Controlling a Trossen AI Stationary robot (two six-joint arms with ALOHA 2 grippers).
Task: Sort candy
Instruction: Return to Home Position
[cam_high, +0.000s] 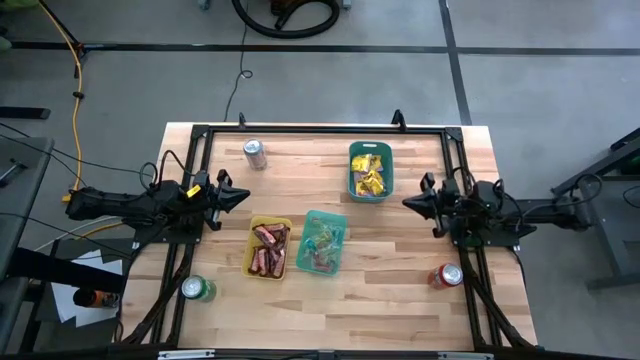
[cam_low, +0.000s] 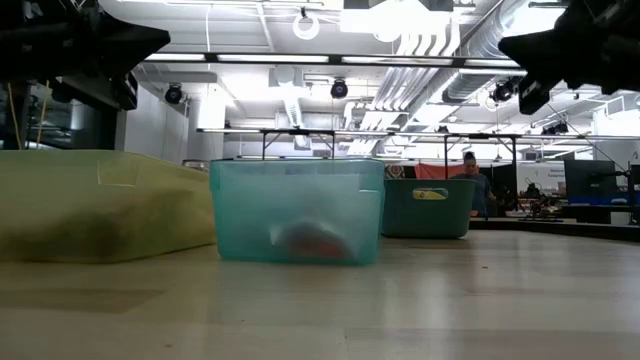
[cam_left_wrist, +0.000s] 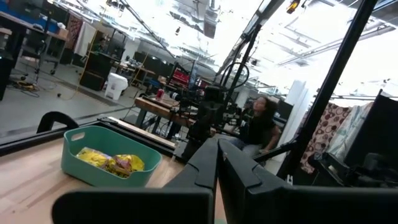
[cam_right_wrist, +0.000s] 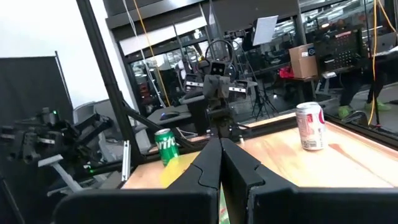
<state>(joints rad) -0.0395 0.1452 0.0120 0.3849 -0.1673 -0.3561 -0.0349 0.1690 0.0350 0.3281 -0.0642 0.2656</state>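
Candy bars, red-brown, wrapped (cam_high: 268, 250), in yellow plastic tray (cam_high: 249, 250); bright yellow candy packets (cam_high: 371, 175) in dark teal plastic bin (cam_high: 351, 175), mid-tabletop (cam_high: 400, 290) | left end effector (cam_high: 245, 197) nearer bars, right end effector (cam_high: 407, 203) nearer packets | I read both pressed together, empty.

Strip lights (cam_low: 250, 58) overhead flood the hall, so the wooden table (cam_high: 400, 300) is evenly bright, with only faint, short shadows beside the yellow tray (cam_high: 250, 255). At table level the ceiling glares white, and the left arm (cam_low: 70, 45) and right arm (cam_low: 580, 45) show as black silhouettes. Behind the dark left gripper (cam_left_wrist: 217, 146) the upper room blows out to white.
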